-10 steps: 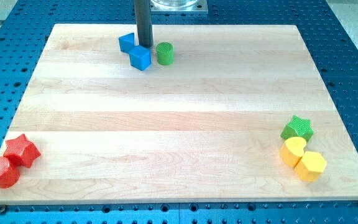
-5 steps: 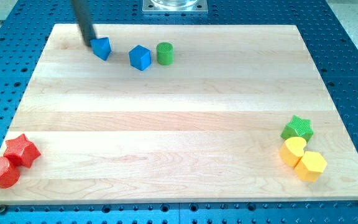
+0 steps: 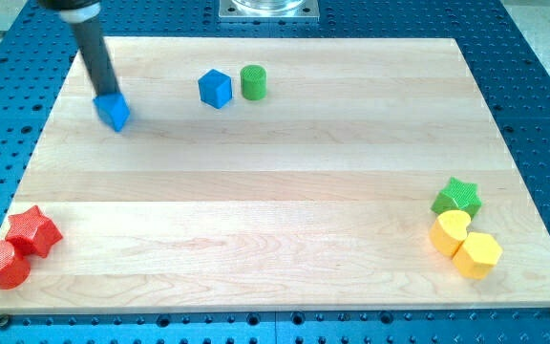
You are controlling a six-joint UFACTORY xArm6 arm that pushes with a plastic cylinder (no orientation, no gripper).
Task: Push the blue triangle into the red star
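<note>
my tip (image 3: 106,95) touches blue triangle (image 3: 116,112).

Bright, even light — soft shadows, sharp

— Where's the blue triangle (image 3: 116,112)?
— Near the board's top-left, lying flat, one corner toward the view's bottom.
— And the red star (image 3: 33,230)?
— Bottom-left corner, flat, well apart from it.
</note>
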